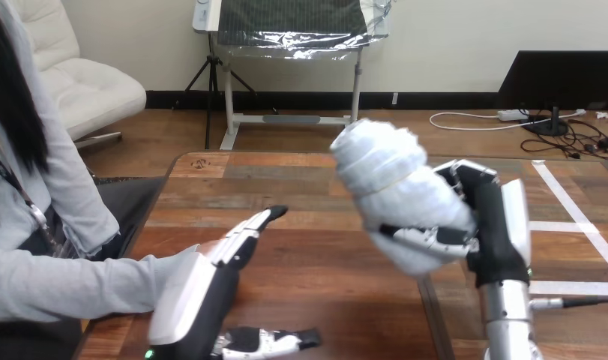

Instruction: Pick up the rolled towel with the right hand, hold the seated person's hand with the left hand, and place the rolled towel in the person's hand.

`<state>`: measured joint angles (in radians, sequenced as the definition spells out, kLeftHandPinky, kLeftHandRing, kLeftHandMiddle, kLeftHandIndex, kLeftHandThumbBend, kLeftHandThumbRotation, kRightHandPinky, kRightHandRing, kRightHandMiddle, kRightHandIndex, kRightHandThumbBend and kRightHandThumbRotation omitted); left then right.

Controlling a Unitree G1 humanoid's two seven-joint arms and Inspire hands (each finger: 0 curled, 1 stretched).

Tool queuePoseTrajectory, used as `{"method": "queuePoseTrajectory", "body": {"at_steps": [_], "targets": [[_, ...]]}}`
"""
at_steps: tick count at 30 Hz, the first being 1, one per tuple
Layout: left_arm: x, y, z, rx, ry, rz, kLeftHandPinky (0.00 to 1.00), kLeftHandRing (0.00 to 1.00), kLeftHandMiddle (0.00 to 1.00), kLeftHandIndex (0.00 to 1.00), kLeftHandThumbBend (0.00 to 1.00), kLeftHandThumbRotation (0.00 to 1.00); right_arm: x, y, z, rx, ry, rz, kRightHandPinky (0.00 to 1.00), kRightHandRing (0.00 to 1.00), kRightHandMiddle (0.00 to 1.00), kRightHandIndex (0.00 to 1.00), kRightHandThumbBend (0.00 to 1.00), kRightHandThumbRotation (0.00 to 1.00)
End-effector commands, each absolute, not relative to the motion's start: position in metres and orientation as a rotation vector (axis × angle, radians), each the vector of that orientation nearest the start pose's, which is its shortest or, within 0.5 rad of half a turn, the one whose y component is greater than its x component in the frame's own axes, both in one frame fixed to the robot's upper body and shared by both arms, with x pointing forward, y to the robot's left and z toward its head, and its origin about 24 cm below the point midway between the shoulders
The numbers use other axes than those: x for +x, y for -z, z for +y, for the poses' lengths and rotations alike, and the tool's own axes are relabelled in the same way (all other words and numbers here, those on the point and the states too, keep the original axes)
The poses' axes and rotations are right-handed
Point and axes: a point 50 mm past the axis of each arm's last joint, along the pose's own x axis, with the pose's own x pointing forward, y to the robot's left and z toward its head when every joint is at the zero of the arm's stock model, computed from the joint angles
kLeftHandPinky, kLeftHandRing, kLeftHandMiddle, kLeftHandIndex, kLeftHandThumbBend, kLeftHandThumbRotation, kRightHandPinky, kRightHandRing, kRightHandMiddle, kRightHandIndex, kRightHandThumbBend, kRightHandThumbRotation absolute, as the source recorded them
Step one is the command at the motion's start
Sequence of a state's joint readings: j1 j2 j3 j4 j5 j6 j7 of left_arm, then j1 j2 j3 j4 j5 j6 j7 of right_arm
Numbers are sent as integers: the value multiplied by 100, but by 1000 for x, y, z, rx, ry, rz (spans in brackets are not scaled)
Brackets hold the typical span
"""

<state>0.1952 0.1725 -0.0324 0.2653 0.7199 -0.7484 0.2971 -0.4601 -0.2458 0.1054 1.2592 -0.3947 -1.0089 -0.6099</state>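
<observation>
**Rolled towel held in the right hand, left hand open at the person's hand**

Nearest, at the view's lower left, the robot's left hand (190, 304) lies low over the wooden surface (330, 281) with its white back turned up. Its fingers (250, 227) reach straight out toward the far side. Its thumb (274, 342) sticks out to the right, apart from them, so this hand is open and grips nothing.

The person's grey sleeve (76, 289) comes in from the view's left and ends right against the back of that hand. Only a small bit of the person's hand (202, 248) shows there, at the edge of the white shell. The rest is hidden behind the robot's left hand, so it cannot be told how the two touch.

Further in, at the right, the silver right forearm (507, 322) stands nearly upright. The right hand (492, 229) is closed on the rolled towel (394, 187), with its fingers wrapped across the lower part of the roll and its black palm against the roll's right side.

The towel is white and thick. It is held in the air above the middle of the surface, touching nothing else, and it tilts so its upper end leans toward the view's upper left. It is well apart from the left hand and the person's hand.

Beyond the right hand, strips of white tape (567, 199) cross the far right part of the surface
</observation>
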Motion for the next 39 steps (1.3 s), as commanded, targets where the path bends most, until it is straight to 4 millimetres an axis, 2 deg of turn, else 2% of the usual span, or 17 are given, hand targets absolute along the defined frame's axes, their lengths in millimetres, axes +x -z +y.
{"method": "queuePoseTrajectory", "body": {"at_steps": [1, 10, 28, 39], "targets": [[203, -22, 164, 788, 116, -444, 84, 87, 87, 86, 100, 18, 298, -30, -178, -383, 160, -488, 24, 29, 36, 39, 80, 0], [207, -26, 179, 877, 97, -425, 82, 85, 87, 86, 100, 16, 295, -29, -173, -369, 145, -501, 24, 29, 36, 39, 79, 0], [216, -40, 208, 999, 82, -394, 81, 86, 89, 88, 100, 20, 288, -25, -170, -378, 131, -515, 25, 29, 37, 38, 77, 0], [221, -46, 220, 1031, 83, -378, 81, 86, 89, 88, 100, 13, 285, -23, -170, -373, 125, -515, 25, 29, 37, 38, 77, 0]]}}
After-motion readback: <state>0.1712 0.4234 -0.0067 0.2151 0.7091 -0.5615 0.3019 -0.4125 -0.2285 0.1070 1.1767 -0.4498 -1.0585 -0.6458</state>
